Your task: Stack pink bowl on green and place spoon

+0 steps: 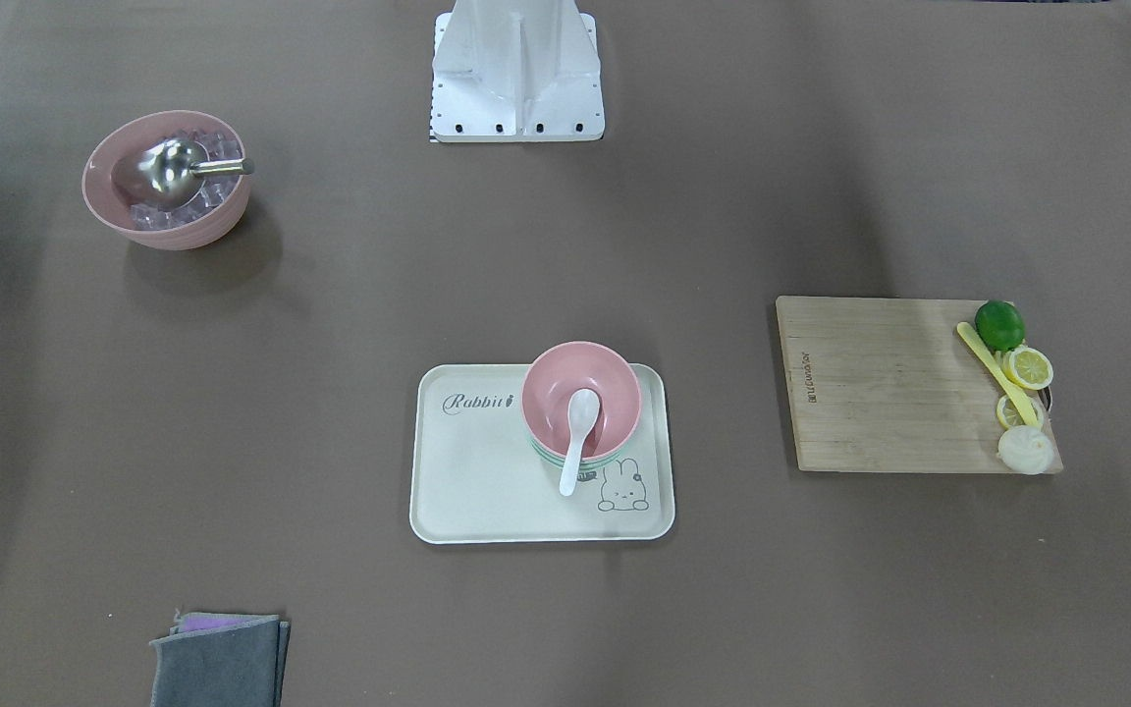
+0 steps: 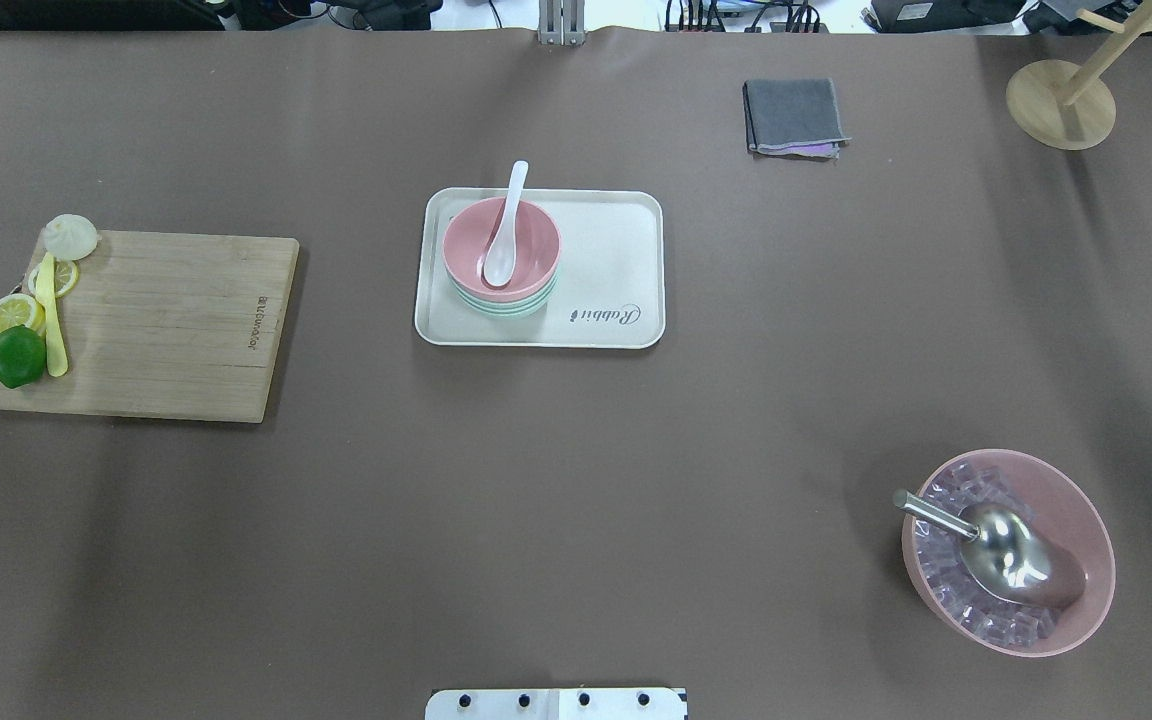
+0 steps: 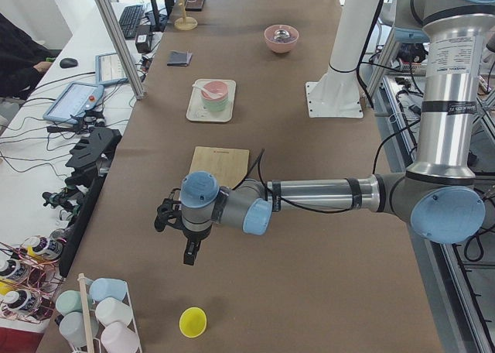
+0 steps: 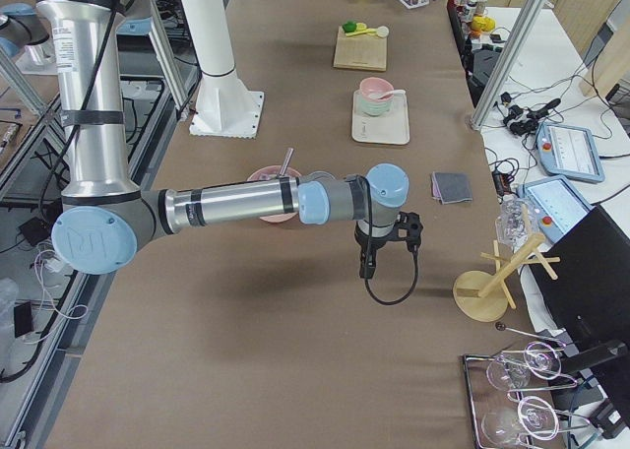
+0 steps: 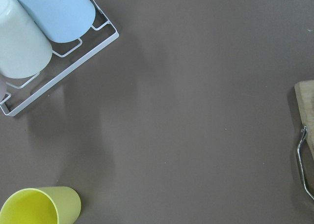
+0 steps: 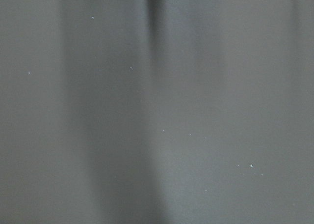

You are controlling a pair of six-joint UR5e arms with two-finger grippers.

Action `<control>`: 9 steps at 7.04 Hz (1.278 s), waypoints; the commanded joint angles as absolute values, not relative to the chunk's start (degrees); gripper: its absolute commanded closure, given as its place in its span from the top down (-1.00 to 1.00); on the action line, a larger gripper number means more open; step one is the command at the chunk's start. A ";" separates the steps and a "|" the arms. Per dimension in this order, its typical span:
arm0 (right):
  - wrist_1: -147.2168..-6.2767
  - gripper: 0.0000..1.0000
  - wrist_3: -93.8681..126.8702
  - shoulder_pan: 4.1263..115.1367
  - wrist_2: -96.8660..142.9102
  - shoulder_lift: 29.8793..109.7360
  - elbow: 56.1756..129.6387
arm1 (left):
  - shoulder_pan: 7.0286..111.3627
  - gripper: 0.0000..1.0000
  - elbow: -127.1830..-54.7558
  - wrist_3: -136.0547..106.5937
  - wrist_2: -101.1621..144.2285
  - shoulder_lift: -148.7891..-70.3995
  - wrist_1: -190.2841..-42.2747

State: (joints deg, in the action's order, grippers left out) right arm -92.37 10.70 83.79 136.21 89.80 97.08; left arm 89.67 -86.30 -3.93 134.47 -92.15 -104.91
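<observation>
The pink bowl (image 1: 556, 393) sits nested on the green bowl (image 1: 548, 455) on the cream rabbit tray (image 1: 477, 471) at the table's middle. The white spoon (image 1: 577, 432) lies in the pink bowl with its handle over the rim. The overhead view shows the same stack (image 2: 536, 245) and spoon (image 2: 504, 235). My left gripper (image 3: 189, 254) hangs over bare table near the left end, far from the tray. My right gripper (image 4: 366, 267) hangs over bare table near the right end. Both show only in the side views, so I cannot tell if they are open or shut.
A second pink bowl (image 1: 168, 221) with ice cubes and a metal scoop stands on the robot's right. A wooden cutting board (image 1: 870, 383) with lime and lemon slices lies on its left. A grey cloth (image 1: 222, 663), a wooden stand (image 2: 1061, 100) and a yellow cup (image 5: 39, 207) sit nearby.
</observation>
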 commanded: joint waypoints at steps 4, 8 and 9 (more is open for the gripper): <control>-92.46 1.00 9.40 85.34 136.58 92.55 97.30 | 90.97 0.97 -90.97 -3.60 131.01 -94.39 -94.66; -92.46 1.00 9.58 85.34 137.29 92.29 96.77 | 90.88 0.97 -91.50 -3.69 130.25 -94.31 -94.48; -92.46 1.00 9.58 85.34 137.37 92.29 96.77 | 90.88 0.97 -91.49 -3.69 130.34 -94.31 -94.48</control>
State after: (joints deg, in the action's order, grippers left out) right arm -92.46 9.54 85.34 137.31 92.34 96.79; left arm 90.88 -91.48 -3.69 130.27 -94.33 -94.50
